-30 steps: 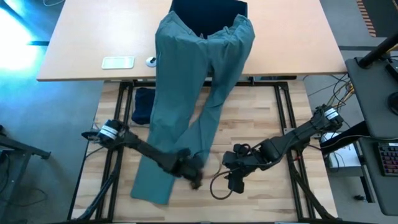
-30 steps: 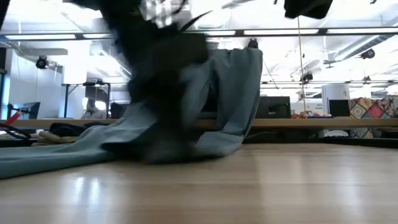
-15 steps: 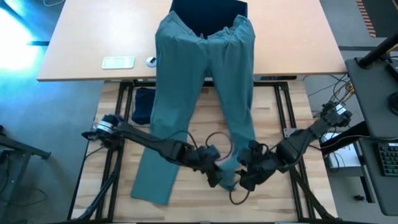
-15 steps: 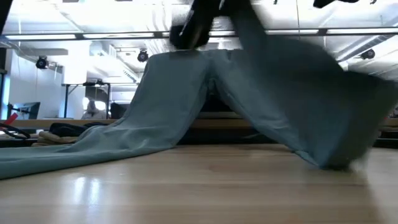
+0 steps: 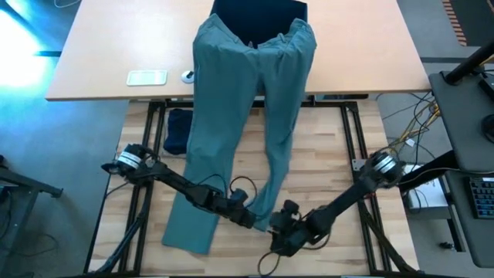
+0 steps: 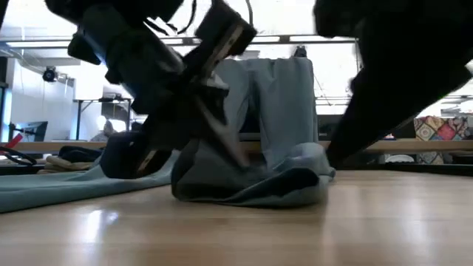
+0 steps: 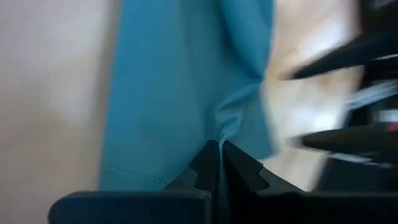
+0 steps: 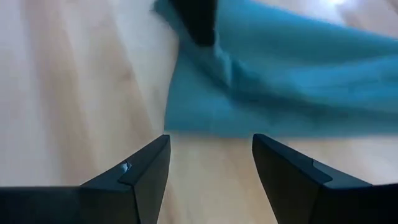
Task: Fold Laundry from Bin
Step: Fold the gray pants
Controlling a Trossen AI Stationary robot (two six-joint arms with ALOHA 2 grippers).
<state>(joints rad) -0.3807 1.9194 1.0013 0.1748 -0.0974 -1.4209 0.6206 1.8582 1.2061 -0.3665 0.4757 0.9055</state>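
1. I have the teal trousers [image 5: 255,116] laid out, waistband up at the bin [image 5: 258,11] on the far tabletop [image 5: 100,54], legs running down onto the near wooden tabletop [image 5: 324,177]. No fold is made that I can see, so the folding looks barely begun.
2. My left gripper [image 5: 251,220] is clenched on the hem of one trouser leg; the wrist view shows thin cloth pinched between its closed fingers [image 7: 239,168].
3. My right gripper [image 5: 282,235] sits just beside that hem, fingers spread and holding nothing, bare wood between them.
4. A navy piece [image 5: 177,131] lies beside the other leg, untouched. I judge it and whatever is in the bin are left to do.
5. The trousers are soft, smooth woven cloth, bunching into rounded folds at the grasped hem [image 6: 251,181]; the bin is boxy and dark.
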